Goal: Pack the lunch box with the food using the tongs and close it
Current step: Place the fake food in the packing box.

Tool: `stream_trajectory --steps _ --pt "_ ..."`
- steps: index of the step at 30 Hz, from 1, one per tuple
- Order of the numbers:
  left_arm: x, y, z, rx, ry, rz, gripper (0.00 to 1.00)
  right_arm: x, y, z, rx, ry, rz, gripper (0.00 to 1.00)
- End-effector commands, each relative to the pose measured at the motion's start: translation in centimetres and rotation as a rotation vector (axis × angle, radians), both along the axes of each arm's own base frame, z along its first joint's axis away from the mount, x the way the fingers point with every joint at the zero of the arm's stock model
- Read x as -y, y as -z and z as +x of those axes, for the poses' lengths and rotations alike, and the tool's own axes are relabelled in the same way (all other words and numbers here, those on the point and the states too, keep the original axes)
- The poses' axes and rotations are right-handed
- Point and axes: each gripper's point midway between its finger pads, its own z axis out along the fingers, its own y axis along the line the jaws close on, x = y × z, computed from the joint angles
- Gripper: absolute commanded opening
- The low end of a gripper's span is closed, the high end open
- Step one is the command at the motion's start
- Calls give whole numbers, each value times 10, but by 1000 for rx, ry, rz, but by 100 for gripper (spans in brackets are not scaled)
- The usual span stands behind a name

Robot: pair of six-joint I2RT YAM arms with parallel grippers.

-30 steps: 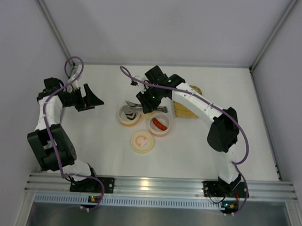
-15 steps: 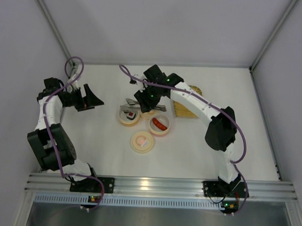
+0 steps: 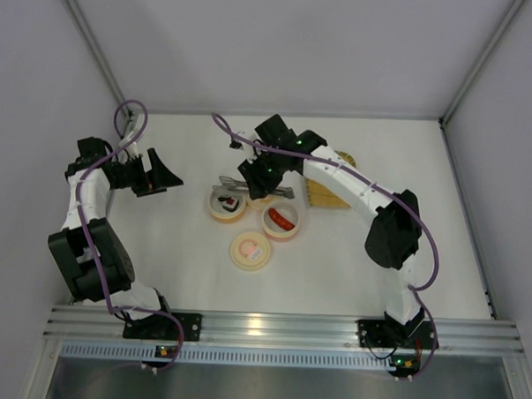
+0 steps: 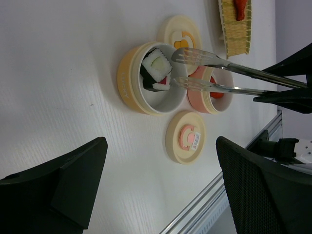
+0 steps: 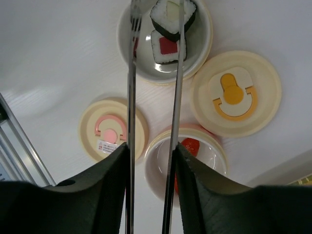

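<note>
Above the white matte tabletop (image 3: 352,256) within pale walls (image 3: 299,51), the left pincer (image 4: 161,142) hangs wide apart well to the left, while the nearer right pincer (image 5: 152,148), clamped on the slim metal tongs (image 5: 130,97), aims their long axis straight at the round yellow bowl (image 4: 126,83), prongs apart above the black-and-white sushi roll (image 5: 165,48) lying inside.

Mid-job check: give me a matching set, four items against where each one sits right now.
Items:
1. sushi rolls
2. red sausage
3. orange-red piece
4. tongs

Places:
A. gripped in the right hand
B. in the pink bowl
C. on the woven tray
D. in the yellow bowl

Pairs: 1-D, 2-B, 3-C, 4-A
</note>
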Motion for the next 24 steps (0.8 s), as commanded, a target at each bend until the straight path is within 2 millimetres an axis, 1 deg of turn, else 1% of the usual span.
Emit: stream_trajectory --steps 1,2,4,5,8,11,15,17,24 --pt "-3 -11 5 65 15 23 98 2 -48 -11 76 -24 95 38" --pt "-3 -12 5 68 15 24 98 10 -43 -11 64 -23 76 38" --pt "-3 -12 5 70 15 24 98 19 -40 -13 50 -28 64 38" --pt "-3 -12 5 67 15 22 98 22 -34 -15 40 -36 50 40" --pt "-4 -11 5 64 12 17 98 24 -28 -18 27 -39 46 43" --pt "-4 -10 5 61 12 22 98 20 -28 -19 12 -34 64 46" --pt "-4 -10 4 64 15 33 98 15 -20 -15 -10 -21 62 50" --pt "-5 -10 4 66 15 38 98 12 -16 -13 -16 -17 57 50" --pt "-5 -7 4 64 17 38 98 11 -7 -4 -3 -2 36 50"
